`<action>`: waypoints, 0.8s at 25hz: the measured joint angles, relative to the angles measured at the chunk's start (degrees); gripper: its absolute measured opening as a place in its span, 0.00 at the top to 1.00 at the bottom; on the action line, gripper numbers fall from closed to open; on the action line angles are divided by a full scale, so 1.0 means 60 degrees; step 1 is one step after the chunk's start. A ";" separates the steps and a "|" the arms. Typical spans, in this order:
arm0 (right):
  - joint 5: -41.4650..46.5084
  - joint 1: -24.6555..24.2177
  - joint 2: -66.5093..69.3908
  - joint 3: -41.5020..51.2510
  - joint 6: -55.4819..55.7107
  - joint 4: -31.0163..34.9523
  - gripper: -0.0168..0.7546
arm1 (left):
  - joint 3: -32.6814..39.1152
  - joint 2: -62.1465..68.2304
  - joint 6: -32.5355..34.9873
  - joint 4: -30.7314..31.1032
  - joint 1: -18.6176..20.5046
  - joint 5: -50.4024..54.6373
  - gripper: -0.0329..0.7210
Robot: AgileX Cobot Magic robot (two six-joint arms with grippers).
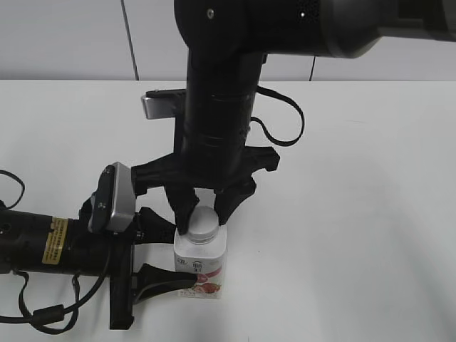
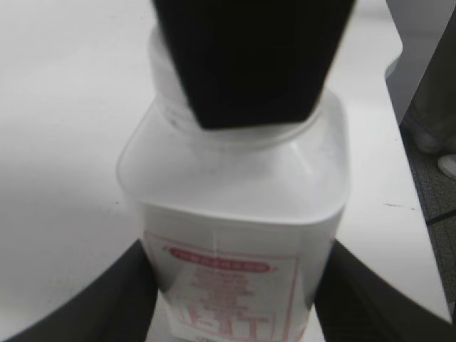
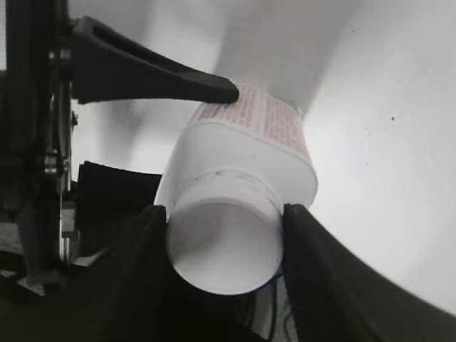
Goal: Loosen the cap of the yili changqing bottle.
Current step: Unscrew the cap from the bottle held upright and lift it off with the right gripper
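Observation:
The yili changqing bottle (image 1: 203, 265) stands upright on the white table near the front edge, white with a red fruit label. My left gripper (image 1: 158, 258) is shut on the bottle's body from the left; in the left wrist view its fingers (image 2: 231, 303) press both sides of the bottle (image 2: 235, 214). My right gripper (image 1: 204, 217) comes down from above and is shut on the white cap (image 1: 204, 221). In the right wrist view the cap (image 3: 224, 246) sits between the two black fingers (image 3: 222, 249), with the bottle (image 3: 246, 153) beyond it.
The white table (image 1: 356, 214) stretches to the right and back. A grey wall stands behind it. The left arm's cable (image 1: 43, 313) loops at the front left. The table's right edge and the floor show in the left wrist view (image 2: 427, 178).

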 joint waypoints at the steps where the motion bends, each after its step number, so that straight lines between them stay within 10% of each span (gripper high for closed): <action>1: 0.0000 0.0000 0.0000 0.0000 -0.0523 0.0000 0.47 | 0.0000 0.0000 0.0000 0.0000 0.0000 0.0000 0.41; 20: -0.0018 0.0000 0.0000 -0.0016 -1.1437 0.0000 0.47 | 0.0000 0.0000 0.0051 -0.0011 0.0000 0.0009 0.43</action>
